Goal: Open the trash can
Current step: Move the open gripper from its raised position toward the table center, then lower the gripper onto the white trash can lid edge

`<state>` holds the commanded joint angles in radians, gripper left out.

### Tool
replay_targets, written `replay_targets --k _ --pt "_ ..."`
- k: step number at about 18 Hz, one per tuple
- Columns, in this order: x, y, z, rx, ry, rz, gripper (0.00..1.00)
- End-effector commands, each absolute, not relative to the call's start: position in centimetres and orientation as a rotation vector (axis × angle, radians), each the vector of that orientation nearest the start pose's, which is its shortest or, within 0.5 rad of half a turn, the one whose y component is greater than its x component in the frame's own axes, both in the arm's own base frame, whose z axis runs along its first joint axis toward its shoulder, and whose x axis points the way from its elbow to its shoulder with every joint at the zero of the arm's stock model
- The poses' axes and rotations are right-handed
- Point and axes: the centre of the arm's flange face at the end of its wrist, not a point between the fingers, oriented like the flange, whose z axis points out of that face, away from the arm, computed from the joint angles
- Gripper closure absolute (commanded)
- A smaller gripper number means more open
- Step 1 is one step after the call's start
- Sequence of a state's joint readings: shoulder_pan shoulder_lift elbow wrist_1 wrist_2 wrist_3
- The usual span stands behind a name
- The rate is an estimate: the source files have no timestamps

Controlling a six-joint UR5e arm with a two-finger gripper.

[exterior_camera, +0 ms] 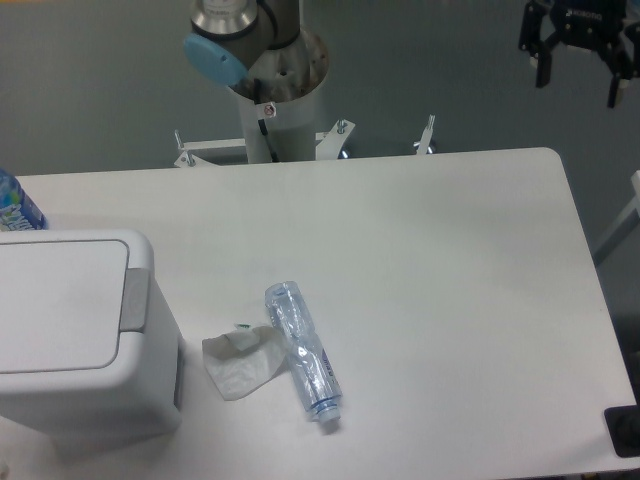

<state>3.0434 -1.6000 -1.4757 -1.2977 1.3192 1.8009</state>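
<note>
The trash can [80, 340] is a big white boxy bin at the table's left front, its flat lid down and a grey push-button strip [135, 300] along the lid's right edge. My gripper [582, 78] hangs high at the top right, beyond the table's far right corner and far from the bin. Its two black fingers point down with a wide gap between them and nothing held.
A crushed clear plastic bottle [303, 352] lies right of the bin, with a crumpled white tissue [240, 362] beside it. A blue-labelled bottle [14, 208] peeks in behind the bin at the left edge. The arm's base [270, 90] stands behind the table's far edge.
</note>
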Motion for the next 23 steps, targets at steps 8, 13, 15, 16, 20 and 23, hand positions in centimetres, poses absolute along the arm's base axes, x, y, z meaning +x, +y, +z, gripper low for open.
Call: replay_targets --k 8,13,15,16,20,23 --pt "-48.7 24.5 55.7 -2.813 0.272 0.451 0.00" --pt "-44.7 31.1 57.0 -2.739 -0.067 0.403 0.00" --pt "-42.6 34.1 57.3 -2.693 -0.213 0.356 0.00" --pt "-41.6 35.7 57.5 -2.662 -0.279 0.344 0.00" --pt "-37.8 40.8 57.1 -2.574 -0.476 0.251 0.00" --pt "-35.5 44.1 56.2 -2.548 -0.556 0.169 0.00"
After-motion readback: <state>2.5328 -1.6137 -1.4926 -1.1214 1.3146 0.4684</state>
